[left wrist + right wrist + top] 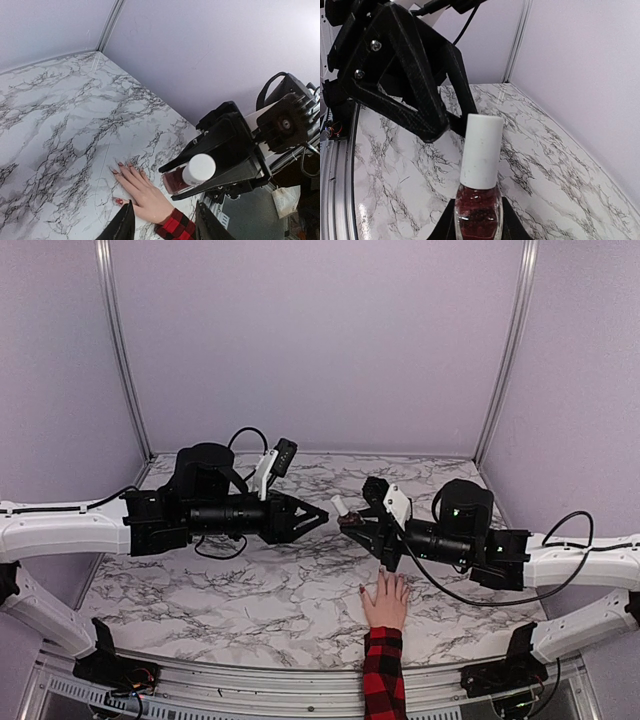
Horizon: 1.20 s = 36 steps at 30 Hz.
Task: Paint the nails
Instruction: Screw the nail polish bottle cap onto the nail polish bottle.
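Room: pale lilac walls (320, 340) on three sides, metal corner posts (120, 350) upper left and upper right of the top view.
Surface: white marble-pattern table (230, 585) with dark veins, metal rail along bottom edge.
Nails: dark-red nails (120, 164) on a hand (385, 602) lying flat, palm down, lower centre-right of the top view; fingers spread, pointing at the back wall.
Sleeve: red-black plaid sleeve (383, 675) at bottom edge.
Right gripper (348, 522): clamped on polish bottle (479, 210), white cap (481, 150) up, mid-frame, above the table.
Left gripper (322, 517): jaws partly apart, holding nothing, tips just beside the cap.
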Tool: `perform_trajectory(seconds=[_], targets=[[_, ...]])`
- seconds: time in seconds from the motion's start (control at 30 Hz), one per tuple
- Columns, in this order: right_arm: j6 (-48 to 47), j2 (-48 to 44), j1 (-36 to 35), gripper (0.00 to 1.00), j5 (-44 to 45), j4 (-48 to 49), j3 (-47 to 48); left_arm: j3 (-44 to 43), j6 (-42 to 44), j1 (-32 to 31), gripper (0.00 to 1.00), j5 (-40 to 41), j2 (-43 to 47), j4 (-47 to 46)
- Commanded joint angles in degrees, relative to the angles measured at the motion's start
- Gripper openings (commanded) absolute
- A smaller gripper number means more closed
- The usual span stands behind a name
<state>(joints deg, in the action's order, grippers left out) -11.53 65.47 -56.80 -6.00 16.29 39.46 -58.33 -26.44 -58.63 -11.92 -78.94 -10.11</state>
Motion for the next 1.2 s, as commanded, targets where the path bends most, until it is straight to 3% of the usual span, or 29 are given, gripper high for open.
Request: perform_trajectory(seconds=[0.0, 0.57, 1.17], targets=[[1.7, 0.9, -0.8, 0.00, 3.1, 2.6, 2.1, -1.3, -1.1, -0.7, 0.41, 2.3, 0.1, -8.4], [2.4, 1.2, -1.2, 0.00, 1.9, 3.5, 2.9, -2.8, -2.6, -1.3, 0.36, 2.4, -3.9, -14.5], [5.0, 1.2, -0.9, 0.00, 0.1, 6.2, 4.1, -0.4, -1.3, -1.8, 0.06, 0.5, -4.7, -17.8]])
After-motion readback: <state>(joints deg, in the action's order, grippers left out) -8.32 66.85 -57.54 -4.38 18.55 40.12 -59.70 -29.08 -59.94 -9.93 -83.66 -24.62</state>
